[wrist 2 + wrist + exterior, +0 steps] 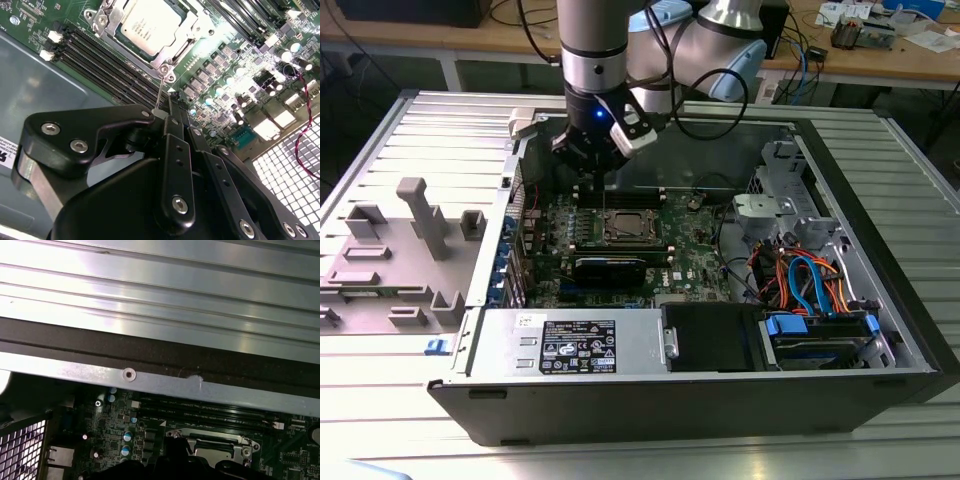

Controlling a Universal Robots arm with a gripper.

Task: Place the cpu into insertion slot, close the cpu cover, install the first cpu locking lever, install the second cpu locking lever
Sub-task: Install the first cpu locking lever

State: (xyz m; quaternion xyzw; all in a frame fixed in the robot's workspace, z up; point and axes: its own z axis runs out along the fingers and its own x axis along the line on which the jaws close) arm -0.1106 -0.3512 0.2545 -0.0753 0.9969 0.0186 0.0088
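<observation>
Seemingly, claw [167, 107] grips locking lever [159, 92].

Orange and blue cables [805, 275] lie inside the open computer case [880, 330].

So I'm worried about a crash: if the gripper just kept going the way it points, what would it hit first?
Probably the thin locking lever beside the cpu cover; the gripper tips sit right at it, with the black memory slots just beneath. Depth is unclear.

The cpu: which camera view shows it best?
The second wrist view: the cpu lies seated under the cpu cover. The exterior view shows it small and distant; the first wrist view catches just the socket's edge.
</observation>
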